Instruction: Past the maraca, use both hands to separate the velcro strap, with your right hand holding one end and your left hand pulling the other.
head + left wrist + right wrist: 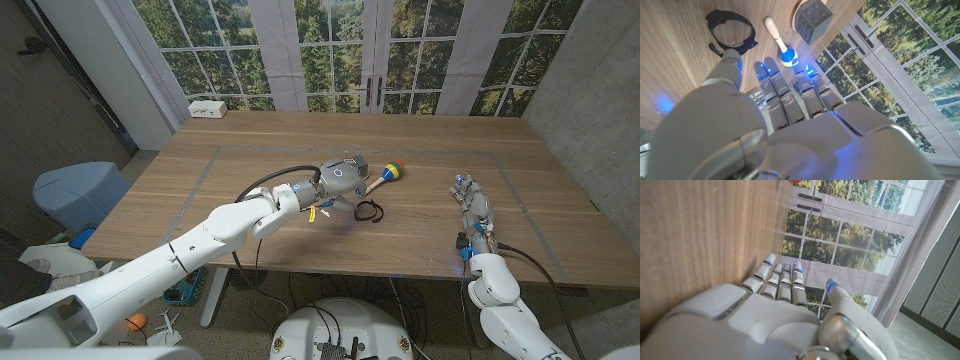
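Barely started: the left hand (340, 183) hovered with fingers apart, holding nothing, the closed black velcro strap (370, 210) just beside it near the maraca (384, 177). The right hand (473, 212) waited well apart, empty, fingers extended.

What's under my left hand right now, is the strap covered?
No. The left hand hovers over bare table, by the maraca. The velcro strap lies uncovered beside its fingers, a closed black loop on the wood. The maraca's handle end is hidden behind the hand in the head view.
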### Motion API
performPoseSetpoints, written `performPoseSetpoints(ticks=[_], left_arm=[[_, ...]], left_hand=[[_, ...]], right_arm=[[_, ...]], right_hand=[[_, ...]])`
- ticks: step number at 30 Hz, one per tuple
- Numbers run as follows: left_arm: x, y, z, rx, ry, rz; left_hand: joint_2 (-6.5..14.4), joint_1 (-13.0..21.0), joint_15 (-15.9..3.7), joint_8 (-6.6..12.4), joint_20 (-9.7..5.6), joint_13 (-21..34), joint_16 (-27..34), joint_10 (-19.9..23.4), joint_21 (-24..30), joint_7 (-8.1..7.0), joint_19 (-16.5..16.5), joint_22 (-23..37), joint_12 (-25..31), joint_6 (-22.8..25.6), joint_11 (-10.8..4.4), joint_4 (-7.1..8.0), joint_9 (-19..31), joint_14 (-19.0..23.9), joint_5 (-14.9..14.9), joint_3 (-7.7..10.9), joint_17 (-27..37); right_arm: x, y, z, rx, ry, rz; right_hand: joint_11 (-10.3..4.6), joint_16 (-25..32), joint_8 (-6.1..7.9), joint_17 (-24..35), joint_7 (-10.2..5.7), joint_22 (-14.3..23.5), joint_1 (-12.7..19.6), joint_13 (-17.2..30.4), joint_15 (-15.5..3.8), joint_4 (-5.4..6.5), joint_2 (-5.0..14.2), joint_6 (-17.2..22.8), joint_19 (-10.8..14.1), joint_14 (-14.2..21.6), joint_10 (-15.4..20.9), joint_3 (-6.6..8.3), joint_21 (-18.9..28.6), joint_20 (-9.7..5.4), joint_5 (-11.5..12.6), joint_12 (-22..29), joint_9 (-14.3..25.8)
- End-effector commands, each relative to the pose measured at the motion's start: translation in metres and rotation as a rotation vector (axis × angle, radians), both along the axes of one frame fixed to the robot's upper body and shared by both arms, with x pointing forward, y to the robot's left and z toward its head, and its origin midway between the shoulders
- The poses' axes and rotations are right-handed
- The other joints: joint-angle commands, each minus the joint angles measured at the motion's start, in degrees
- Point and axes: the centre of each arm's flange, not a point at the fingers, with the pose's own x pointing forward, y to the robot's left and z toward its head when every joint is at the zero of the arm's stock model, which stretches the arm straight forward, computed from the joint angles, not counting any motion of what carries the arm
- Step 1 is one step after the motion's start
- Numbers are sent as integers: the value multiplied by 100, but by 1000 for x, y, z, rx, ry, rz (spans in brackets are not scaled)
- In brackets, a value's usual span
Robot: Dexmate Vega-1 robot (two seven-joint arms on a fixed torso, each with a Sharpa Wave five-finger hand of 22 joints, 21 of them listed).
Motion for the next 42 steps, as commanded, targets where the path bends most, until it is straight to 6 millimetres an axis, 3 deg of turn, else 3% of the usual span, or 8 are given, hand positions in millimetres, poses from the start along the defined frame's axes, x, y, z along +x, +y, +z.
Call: performPoseSetpoints(ticks=[1, 13, 42], left_arm=[[5, -3, -10, -22, 5, 26], [12, -7, -20, -26, 42, 44], [19, -19, -36, 28, 101, 52]], left_hand=[[75, 9, -965, -22, 13, 37, 81, 100, 17, 51, 71, 17, 55, -20, -12, 21, 11, 90, 40, -34, 61], [120, 12, -969, 12, 15, 99, 146, 314, 40, 94, 105, 22, 142, 147, -4, 25, -6, 148, 44, -64, 126], [171, 60, -982, -22, 20, 167, 138, 378, 59, 103, 115, 28, 172, 153, 3, 8, -12, 174, 54, -50, 152]], right_arm=[[2, -4, -1, -3, 6, 6], [3, -7, -2, 2, 12, 6], [3, -17, -9, 18, 13, 9]], right_hand=[[2, 21, -2, 4, 0, 32, -14, 10, 16, -23, -1, 42, 53, 40, 45, -11, -39, -25, -6, 20, 34], [4, 22, -1, 2, -2, 33, -19, 11, 15, -27, 1, 54, 62, 37, 53, -9, -67, -23, -6, 21, 34], [8, 29, -2, -3, -8, 35, -32, 13, 34, -33, 5, 77, 96, 43, 74, -5, -126, -12, -5, 22, 35]])
